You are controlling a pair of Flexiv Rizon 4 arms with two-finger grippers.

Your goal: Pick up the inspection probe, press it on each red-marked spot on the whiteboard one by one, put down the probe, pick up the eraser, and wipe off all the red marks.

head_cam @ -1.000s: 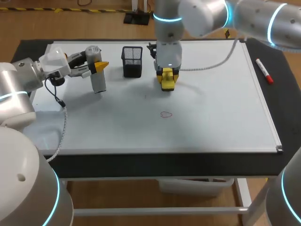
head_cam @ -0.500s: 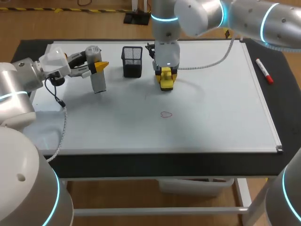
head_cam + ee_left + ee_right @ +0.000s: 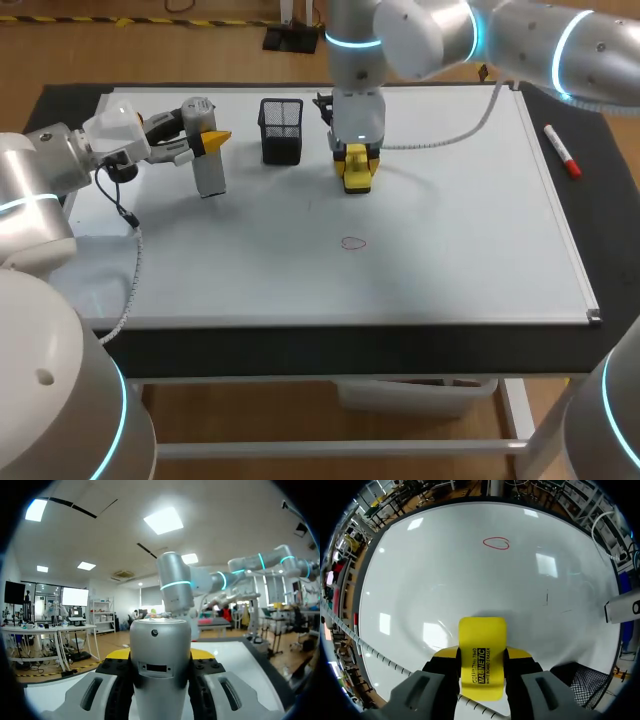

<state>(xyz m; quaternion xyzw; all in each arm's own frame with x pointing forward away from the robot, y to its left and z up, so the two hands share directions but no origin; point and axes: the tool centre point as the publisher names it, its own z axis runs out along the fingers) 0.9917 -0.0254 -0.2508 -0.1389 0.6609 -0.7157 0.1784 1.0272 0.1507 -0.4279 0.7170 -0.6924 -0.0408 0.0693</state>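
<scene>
The silver, upright inspection probe (image 3: 207,160) is at the far left of the whiteboard (image 3: 450,250). My left gripper (image 3: 205,142) is shut on its upper part. In the left wrist view the probe (image 3: 160,650) fills the gap between the fingers. My right gripper (image 3: 356,160) is shut on the yellow eraser (image 3: 357,172), low over the board's far middle. In the right wrist view the eraser (image 3: 481,655) sticks out past the fingertips. A single red loop mark (image 3: 353,243) sits nearer the front, ahead of the eraser as the red mark (image 3: 496,543).
A black mesh cup (image 3: 281,130) stands between the probe and the eraser. A red marker pen (image 3: 562,151) lies on the dark table to the right of the board. The mesh cup (image 3: 590,682) is close beside my right gripper.
The right arm's upper links sway slightly, and the eraser stays almost where it was. The left arm and the probe have not moved.
</scene>
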